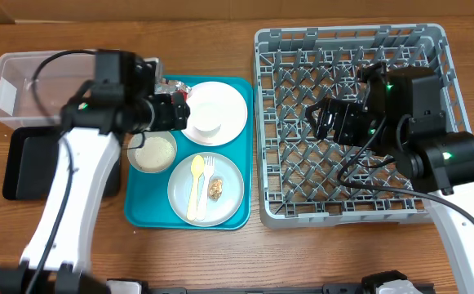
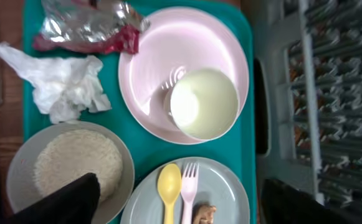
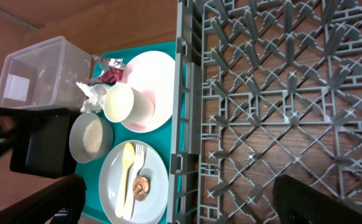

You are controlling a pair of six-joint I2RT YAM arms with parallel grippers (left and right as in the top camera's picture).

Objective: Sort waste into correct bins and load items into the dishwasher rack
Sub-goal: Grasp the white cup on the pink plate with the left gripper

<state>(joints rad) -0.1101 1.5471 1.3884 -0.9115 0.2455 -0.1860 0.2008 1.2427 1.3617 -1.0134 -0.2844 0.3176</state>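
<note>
Left gripper (image 2: 179, 186) hangs over the upper-left part of the teal tray (image 1: 139, 208), fingers spread wide, nothing between them. Right gripper (image 3: 177, 186) hangs over the grey rack (image 1: 432, 49), likewise spread and empty; no dishes in the rack yet. In the left wrist view the crumpled napkin (image 2: 68, 84) lies at upper left of frame, beside the rice bowl (image 2: 75, 165) and just left of the pink plate (image 2: 162, 62) that carries the cup (image 2: 204, 102). The red wrapper (image 2: 87, 28) lies above the napkin, long axis running left to right along the top edge. Spoon (image 2: 169, 193), fork (image 2: 188, 193) and brown scrap (image 2: 204, 214) sit on the grey plate (image 2: 230, 186) at bottom. Clear tub (image 1: 24, 86) and black tray (image 1: 28, 159) stand left of the teal tray in the overhead view. Judgement: the cup comes before the waste. The left arm is far nearer napkin and wrapper, and the bins lie on its side. To take the wrapper, close across its short axis.
</note>
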